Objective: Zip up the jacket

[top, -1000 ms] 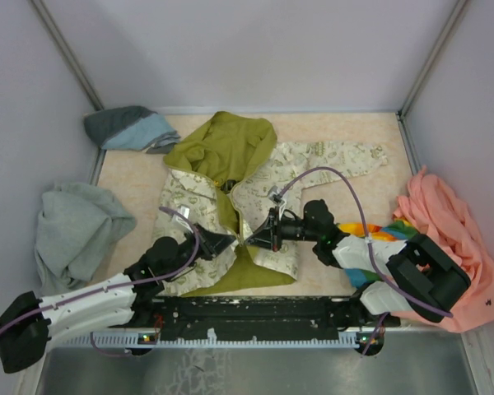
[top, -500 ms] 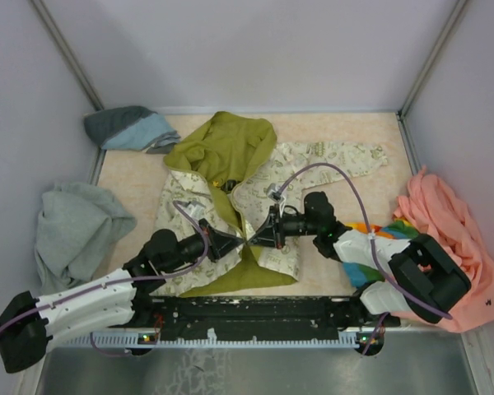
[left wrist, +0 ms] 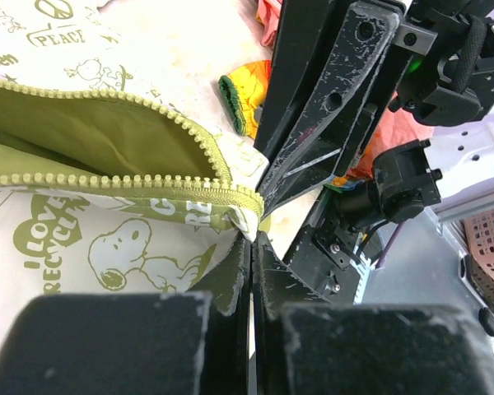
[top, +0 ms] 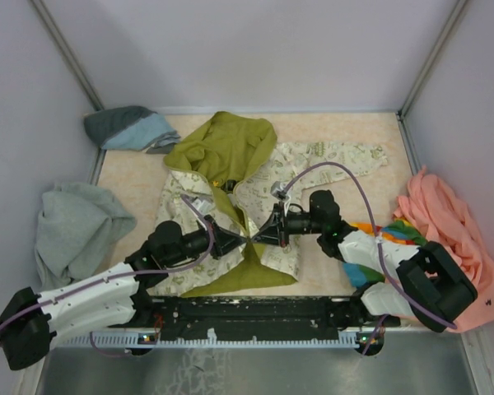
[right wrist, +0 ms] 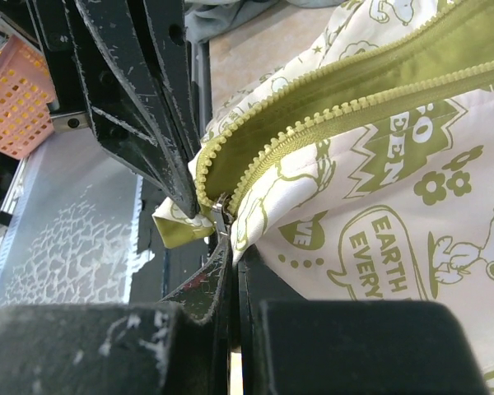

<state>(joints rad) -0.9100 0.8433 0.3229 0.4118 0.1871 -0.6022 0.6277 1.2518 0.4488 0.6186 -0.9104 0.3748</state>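
Top view: the jacket (top: 263,177) lay front-up at the centre of the table (top: 132,177), with its olive hood (top: 222,144) toward the upper edge and one sleeve stretched to the upper right. The front was open over most of its length, showing olive lining in a V below centre. The left gripper (top: 235,239) and right gripper (top: 267,234) met tip to tip at the lower end of the opening.

Left wrist view: the left gripper (left wrist: 251,255) had its fingers pressed together on the cream hem corner where the zipper (left wrist: 107,179) ended. The right gripper's fingers (left wrist: 329,107) stood just beyond it at upper right.

Right wrist view: the right gripper (right wrist: 230,251) was closed narrowly on the fabric edge at the zipper's (right wrist: 329,115) lower end, beside a small metal slider (right wrist: 219,216). The two tooth rows ran apart toward the upper right.

A grey sweatshirt (top: 74,230) lay at the left, a blue-grey cloth (top: 128,127) at the upper left and a pink garment (top: 449,230) at the right.
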